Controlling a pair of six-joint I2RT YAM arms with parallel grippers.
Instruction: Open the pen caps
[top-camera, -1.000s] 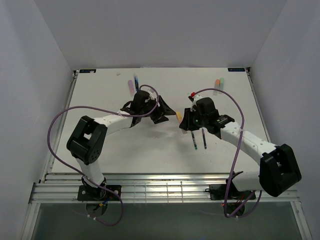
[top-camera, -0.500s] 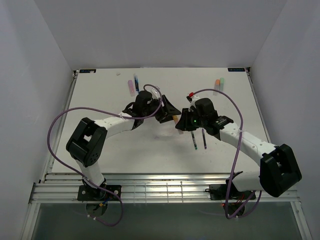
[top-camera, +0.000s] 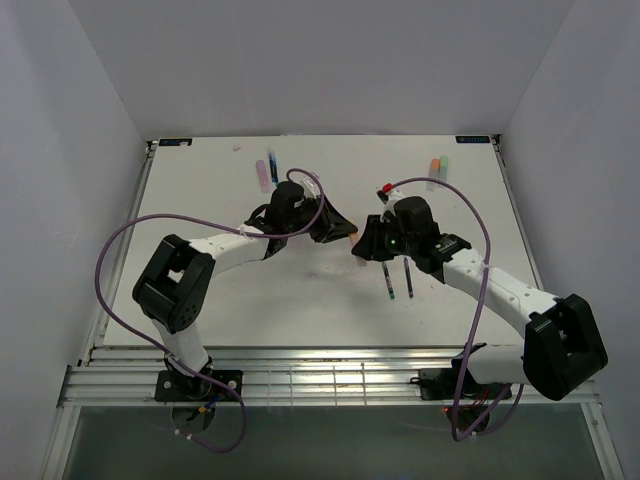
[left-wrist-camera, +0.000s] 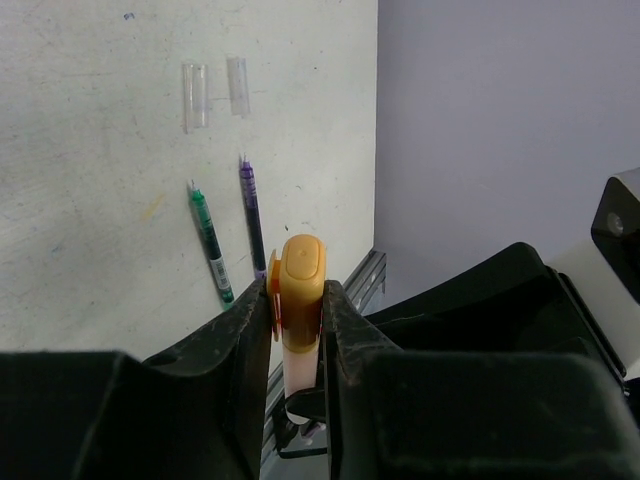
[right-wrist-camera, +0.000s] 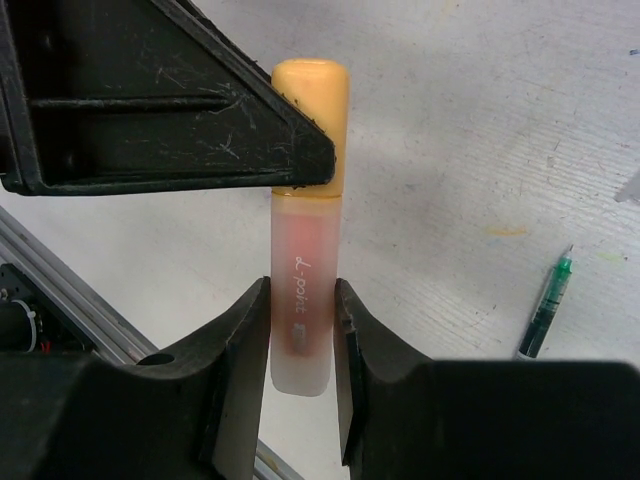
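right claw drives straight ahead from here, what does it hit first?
Probably the left claw, clamped across the yellow-orange cap just ahead of the right claw; the marker it holds bridges them. Depth unclear.

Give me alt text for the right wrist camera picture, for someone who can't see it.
The right gripper clamps the translucent pink body of a stubby marker, while the left gripper's black finger grips its yellow-orange cap, which is on the marker. A thin green pen lies on the white table to the right.
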